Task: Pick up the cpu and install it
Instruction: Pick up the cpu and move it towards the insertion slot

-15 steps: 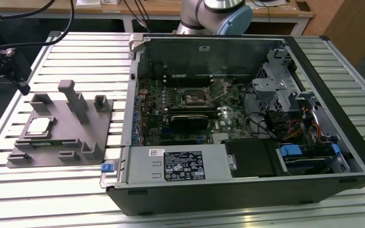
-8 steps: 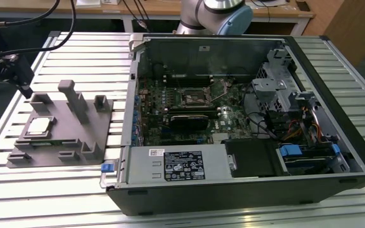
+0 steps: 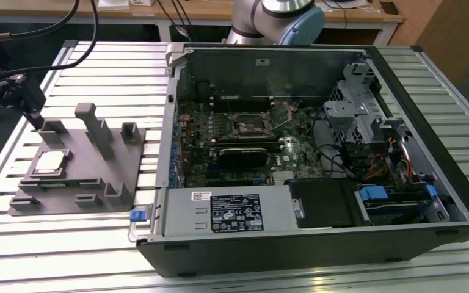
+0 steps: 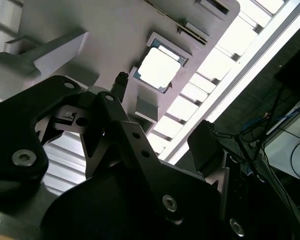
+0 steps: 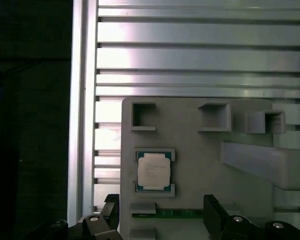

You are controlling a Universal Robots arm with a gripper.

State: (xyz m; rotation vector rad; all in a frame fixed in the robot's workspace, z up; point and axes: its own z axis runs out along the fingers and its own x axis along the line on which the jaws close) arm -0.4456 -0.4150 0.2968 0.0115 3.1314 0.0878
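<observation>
The cpu (image 3: 49, 162) is a small pale silvery square lying flat in a recess of the grey fixture (image 3: 88, 177), at the exterior view's left. In both wrist views the cpu (image 5: 154, 170) (image 4: 157, 67) sits in its framed pocket. My gripper (image 3: 32, 113) hangs above the fixture's far end, behind the cpu and apart from it. My gripper (image 5: 162, 214) is open, its black fingers spread wide with nothing between them. The dark metal-framed socket (image 3: 245, 124) lies on the motherboard inside the open computer case (image 3: 430, 152).
Tall grey posts (image 3: 96, 125) rise from the fixture near the cpu. A grey box with a white label (image 3: 226, 210) fills the case's front. The slatted metal table (image 3: 71, 256) ends in an edge (image 5: 82, 100) close to the fixture. The arm's base (image 3: 275, 18) stands behind the case.
</observation>
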